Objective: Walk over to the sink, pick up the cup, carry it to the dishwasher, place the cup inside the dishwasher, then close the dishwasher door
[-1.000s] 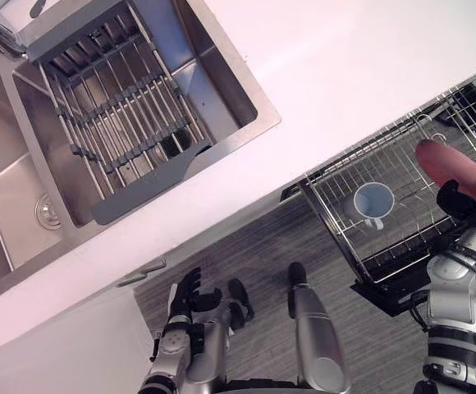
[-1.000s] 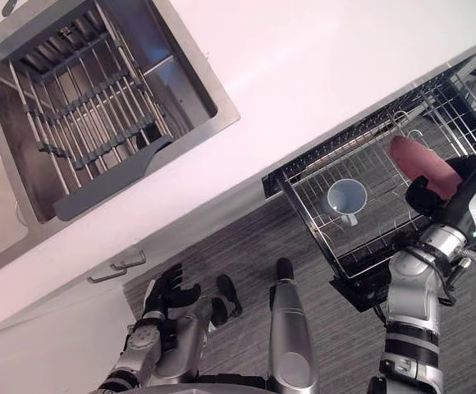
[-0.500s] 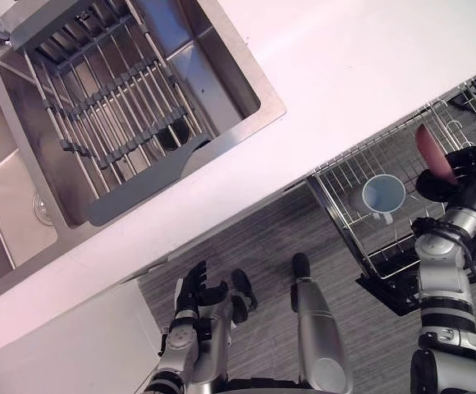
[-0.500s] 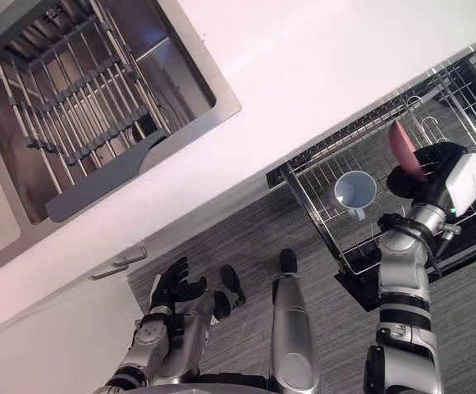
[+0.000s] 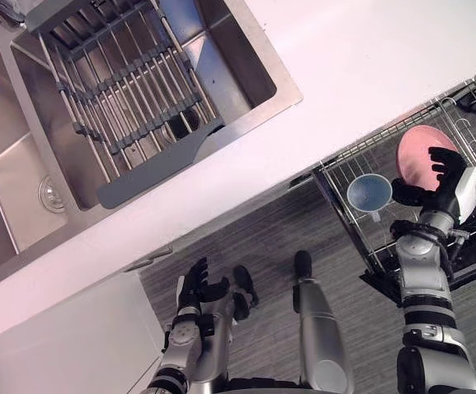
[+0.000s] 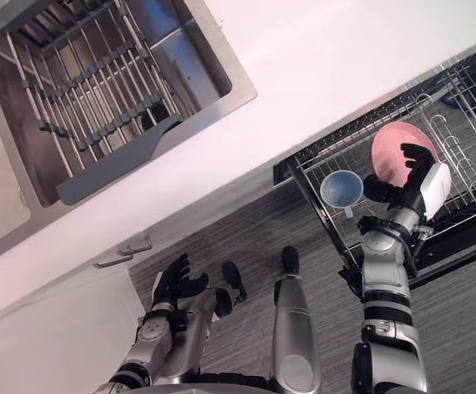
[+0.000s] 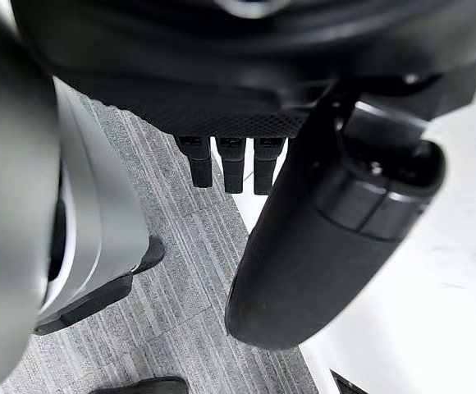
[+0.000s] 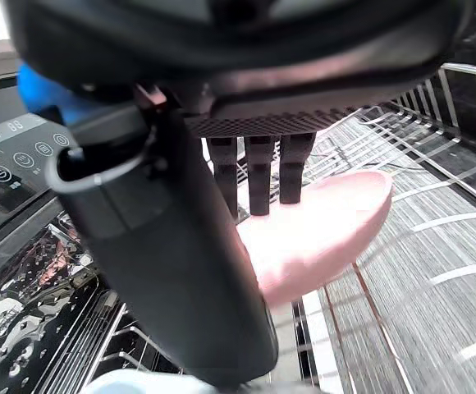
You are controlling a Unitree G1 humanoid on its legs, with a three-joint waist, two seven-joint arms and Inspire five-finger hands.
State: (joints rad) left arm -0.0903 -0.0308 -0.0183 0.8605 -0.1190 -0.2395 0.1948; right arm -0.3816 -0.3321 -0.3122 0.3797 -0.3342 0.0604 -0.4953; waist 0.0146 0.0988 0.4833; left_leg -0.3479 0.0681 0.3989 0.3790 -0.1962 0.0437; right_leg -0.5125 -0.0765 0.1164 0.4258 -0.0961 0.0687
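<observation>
Under the edge of the long white countertop (image 5: 369,74), the wire dishwasher rack (image 5: 340,215) stands pulled out over what looks like the dark open door (image 6: 459,242). The loading step seems to be in hand. The round pink plate (image 5: 418,152) stands face-on in the rack's middle, and the right hand (image 5: 439,185) appears to be letting go of its lower rim, fingers curled over the face and thumb reaching toward the cup. The small pale blue cup (image 5: 368,193) already sits mouth-up inside the rack, close to the left edge near the corner under the countertop, just beside that thumb but not held. The next move probably calls for letting the plate settle, drawing the hand clear of the wires, then pushing the rack in and shutting the door. The left hand (image 5: 195,287) hangs low by the cabinet front, fingers loosely spread, holding nothing.
</observation>
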